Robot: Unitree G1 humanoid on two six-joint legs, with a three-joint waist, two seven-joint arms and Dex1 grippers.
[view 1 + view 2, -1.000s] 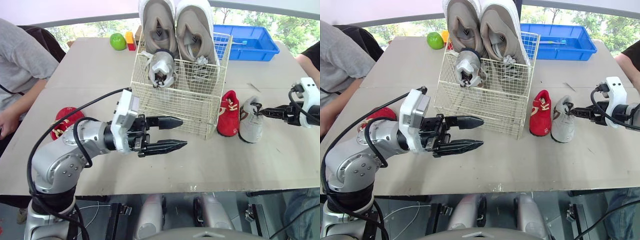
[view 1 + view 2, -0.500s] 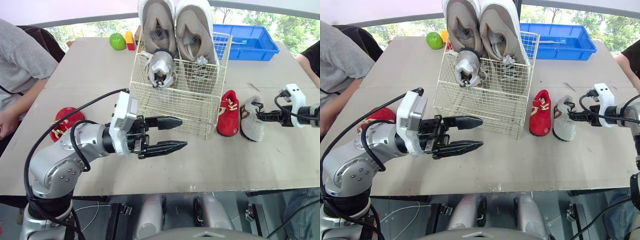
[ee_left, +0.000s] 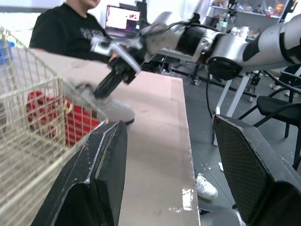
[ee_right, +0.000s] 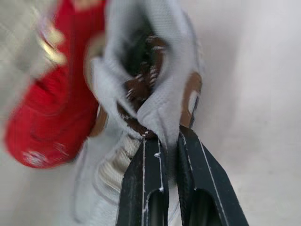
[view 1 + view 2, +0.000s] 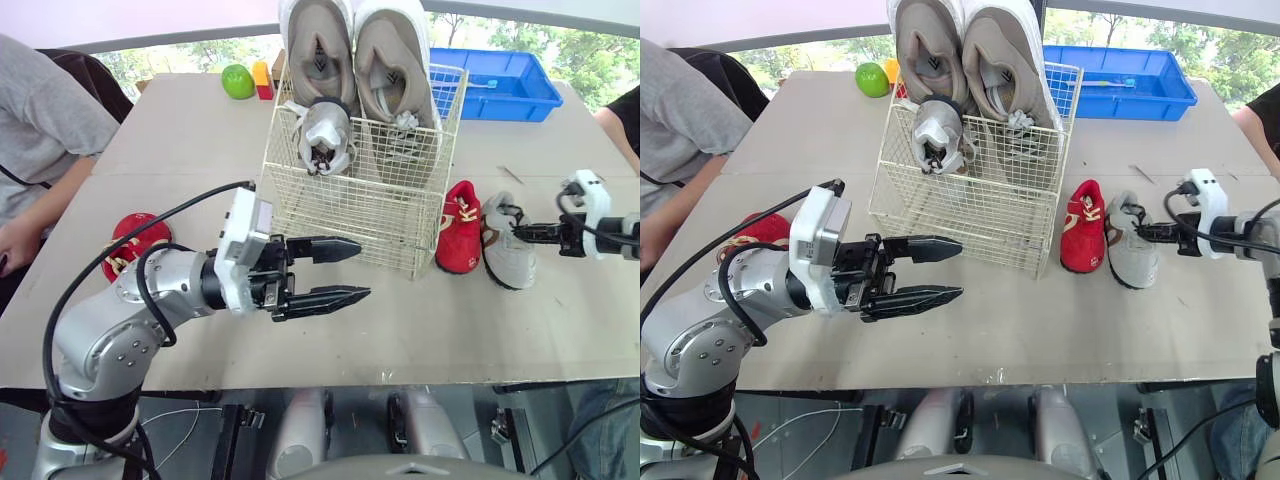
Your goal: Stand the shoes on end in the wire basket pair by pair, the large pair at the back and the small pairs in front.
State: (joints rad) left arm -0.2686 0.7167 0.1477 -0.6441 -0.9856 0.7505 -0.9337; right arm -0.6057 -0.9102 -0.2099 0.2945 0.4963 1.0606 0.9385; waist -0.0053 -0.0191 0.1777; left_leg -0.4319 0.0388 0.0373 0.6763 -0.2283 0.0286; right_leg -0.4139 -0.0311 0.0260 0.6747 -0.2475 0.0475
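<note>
Beige table (image 5: 180, 140), wire basket (image 5: 340, 210), blue bin (image 5: 520, 108) behind

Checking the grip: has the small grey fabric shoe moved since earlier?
Yes. The small grey shoe pivoted, toe swinging right, away from the small red shoe.

Large pair (image 5: 320, 50), small grey shoe (image 5: 323, 140) upright in wire basket (image 5: 340, 215)

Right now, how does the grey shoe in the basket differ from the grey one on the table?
The basket shoe stands on end in the basket, before the large pair; the table shoe lies on the table beside a red shoe. Nothing grips the basket shoe; the right gripper is shut on the table shoe's collar. Both are small and grey.
</note>
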